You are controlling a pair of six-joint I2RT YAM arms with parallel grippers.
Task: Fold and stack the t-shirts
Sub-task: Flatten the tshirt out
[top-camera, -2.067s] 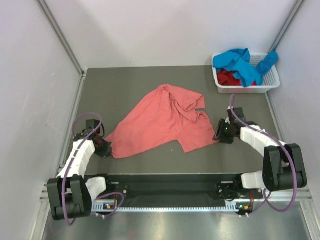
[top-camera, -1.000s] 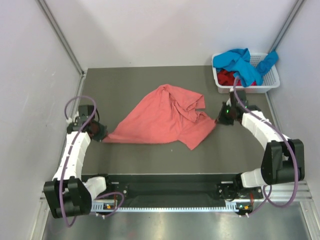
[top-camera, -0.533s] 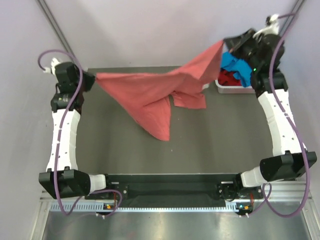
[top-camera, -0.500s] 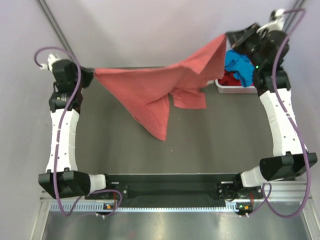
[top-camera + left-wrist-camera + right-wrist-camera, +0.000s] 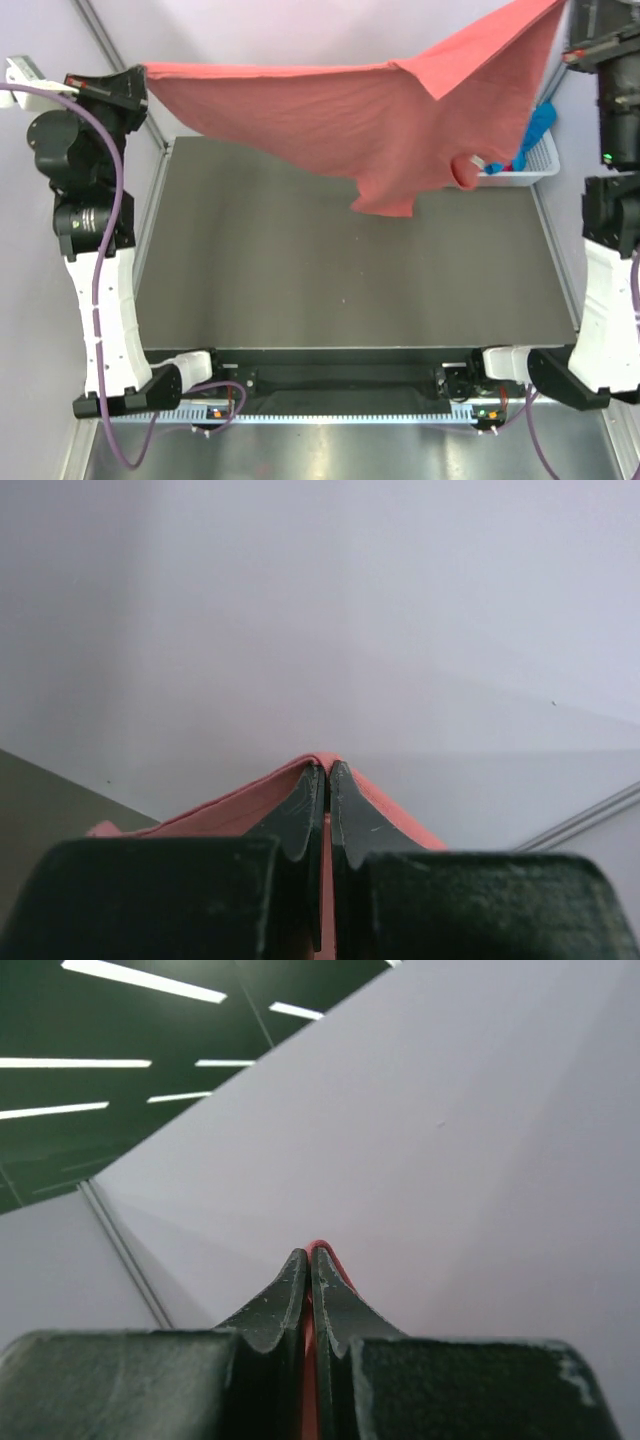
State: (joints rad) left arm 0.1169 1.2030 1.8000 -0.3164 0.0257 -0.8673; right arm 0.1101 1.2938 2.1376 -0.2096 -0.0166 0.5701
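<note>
A salmon-pink t-shirt (image 5: 380,115) hangs stretched high above the table between my two raised arms. My left gripper (image 5: 140,78) is shut on its left corner, and pink cloth (image 5: 250,805) shows pinched between the black fingers (image 5: 305,810). At the top right my right gripper (image 5: 570,12) is shut on the other corner, with a thin red edge (image 5: 312,1360) caught in its jaws. A lobe of the shirt droops lowest at mid right. A bright blue t-shirt (image 5: 533,130) shows in the basket behind the hanging cloth.
The white slotted basket (image 5: 530,165) stands at the back right of the dark table (image 5: 340,290), mostly hidden by the hanging shirt. Pale walls (image 5: 300,30) close in the back and both sides.
Both arms have lifted the pink shirt from lying crumpled on the table to hanging spread high in the air. The grippers have risen and moved apart.
</note>
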